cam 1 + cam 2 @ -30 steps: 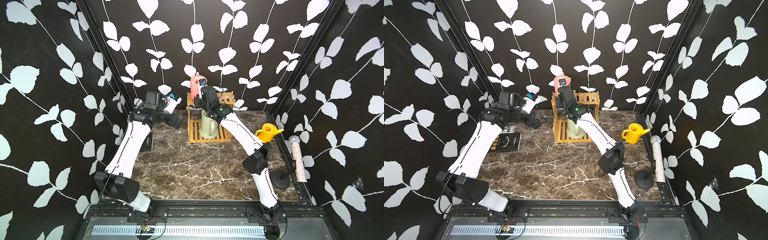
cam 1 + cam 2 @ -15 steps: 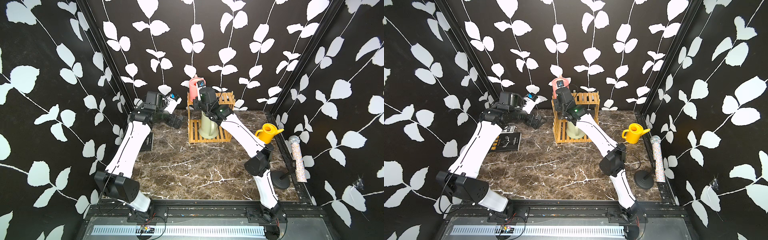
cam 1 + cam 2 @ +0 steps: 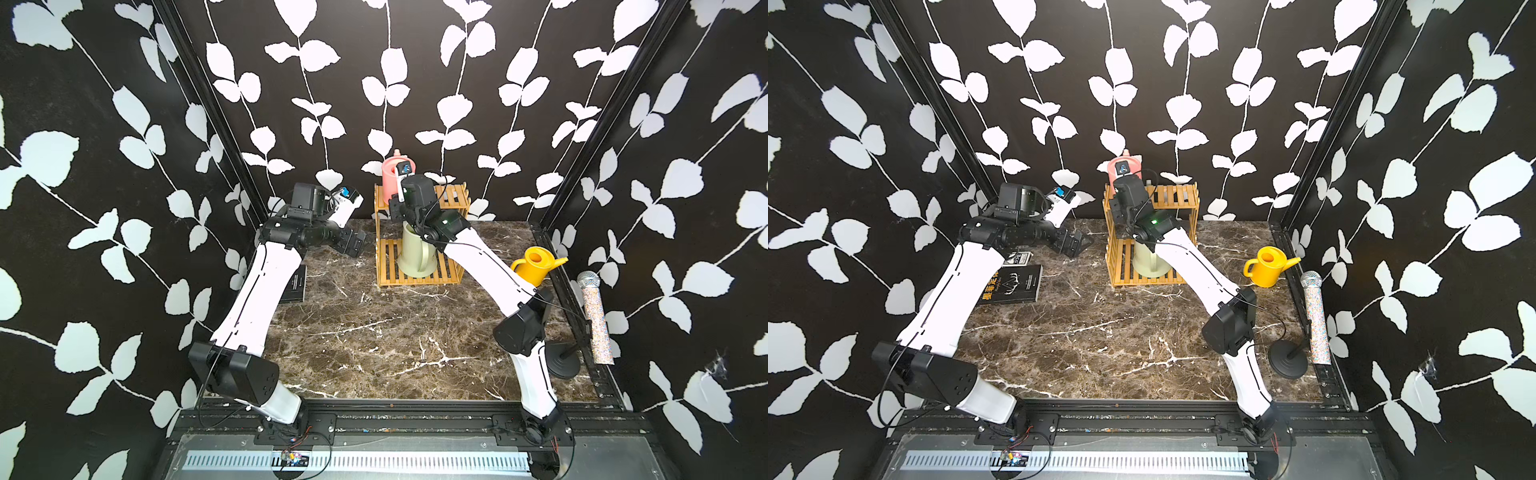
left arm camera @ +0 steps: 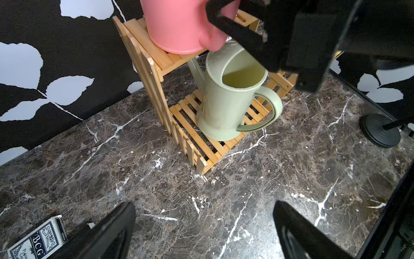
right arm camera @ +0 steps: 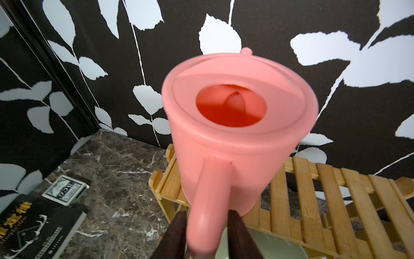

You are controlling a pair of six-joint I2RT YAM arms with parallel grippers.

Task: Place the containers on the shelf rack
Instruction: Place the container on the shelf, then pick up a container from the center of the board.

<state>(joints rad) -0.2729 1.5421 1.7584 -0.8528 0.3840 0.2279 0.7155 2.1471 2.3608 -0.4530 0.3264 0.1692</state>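
A dark marble table [image 3: 374, 340] is seen across the whole floor of the cell, and at its back, against the leaf-patterned wall, the bamboo shelf rack [image 3: 453, 195] is set. The lower tier is occupied by the large sage-green can [image 3: 415, 253], stood upright with its handle turned toward the front and its spout angled up under the upper tier; it is partly hidden by the right arm in both top views. A black book [image 3: 1013, 286] is laid flat near the left wall, well apart from the rack. The small pink can [image 5: 233, 134] is seen upright on the upper tier, at the end nearer the left arm, its spout turned to the wall. The small yellow can [image 3: 536, 268] is stood on the table near the right wall, well apart from the rack. A glittery microphone [image 3: 596, 316] is held on a stand along that wall, and a pack of cards [image 4: 38, 242] is laid beside the book. The pink handle is flanked closely by the fingers of the right gripper [image 5: 207, 215]; whether it is clamped or merely straddled cannot be told. The left gripper [image 4: 203, 208] is held above the table with its fingers spread wide, and nothing is held between them.
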